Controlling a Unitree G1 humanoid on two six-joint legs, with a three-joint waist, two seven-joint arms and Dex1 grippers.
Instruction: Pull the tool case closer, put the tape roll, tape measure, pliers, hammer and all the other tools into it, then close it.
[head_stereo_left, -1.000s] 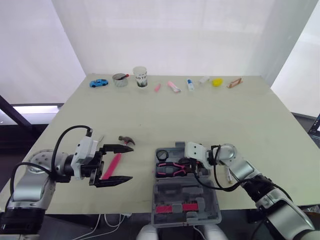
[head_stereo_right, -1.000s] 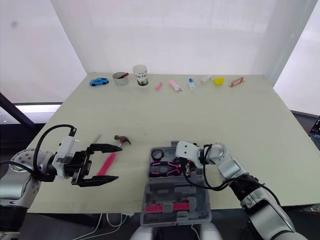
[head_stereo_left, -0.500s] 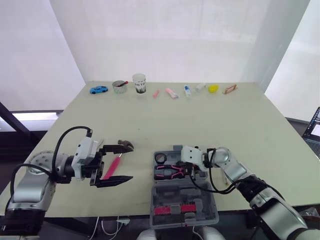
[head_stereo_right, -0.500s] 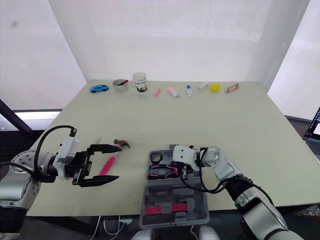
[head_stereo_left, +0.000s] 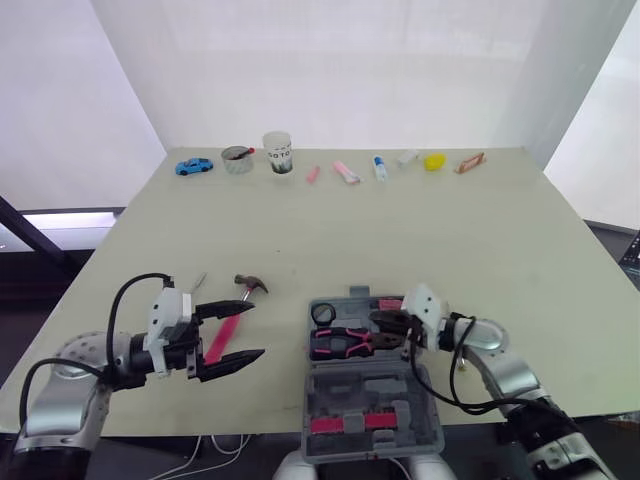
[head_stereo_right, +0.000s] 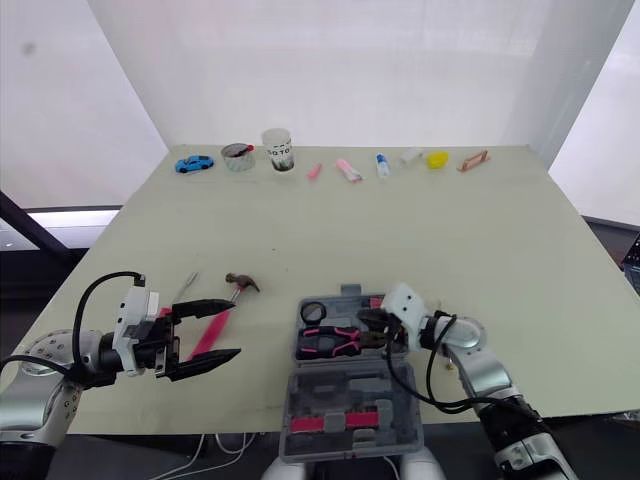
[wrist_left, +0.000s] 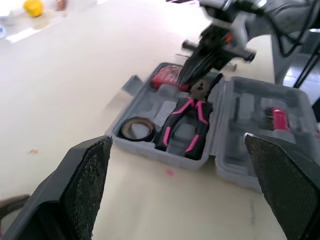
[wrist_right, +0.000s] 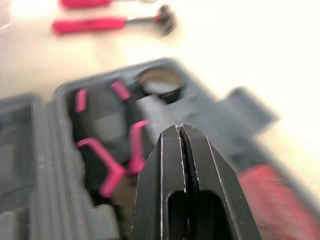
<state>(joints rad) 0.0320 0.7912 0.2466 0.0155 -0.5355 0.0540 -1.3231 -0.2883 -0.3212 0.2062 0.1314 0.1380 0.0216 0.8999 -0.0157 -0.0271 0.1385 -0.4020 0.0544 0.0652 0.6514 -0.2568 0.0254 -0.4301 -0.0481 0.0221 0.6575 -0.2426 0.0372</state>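
The tool case (head_stereo_left: 372, 384) lies open at the near edge of the desk (head_stereo_left: 420, 230), its lid flat toward the robot. The tape roll (head_stereo_left: 322, 314) and the pliers (head_stereo_left: 345, 341) sit in its tray, with a red item, probably the tape measure (head_stereo_left: 390, 303), in the far right corner. The right claw (head_stereo_left: 383, 322) hangs over the tray by the pliers' head, fingers pressed together on nothing. Left of the case the hammer (head_stereo_left: 216, 340) lies on the desk, pink handle toward the near side and metal head toward the far side. The left claw (head_stereo_left: 257, 327) is spread wide above the handle, not touching it. A slim tool (head_stereo_left: 197, 283) lies just left of the hammer. The hammer looks like the next thing to move. It is stiff and head-heavy, so it would likely tip if taken at the handle's end. A pinch on the handle close to the head should carry it level, and the pink grip probably slips less than bare metal.
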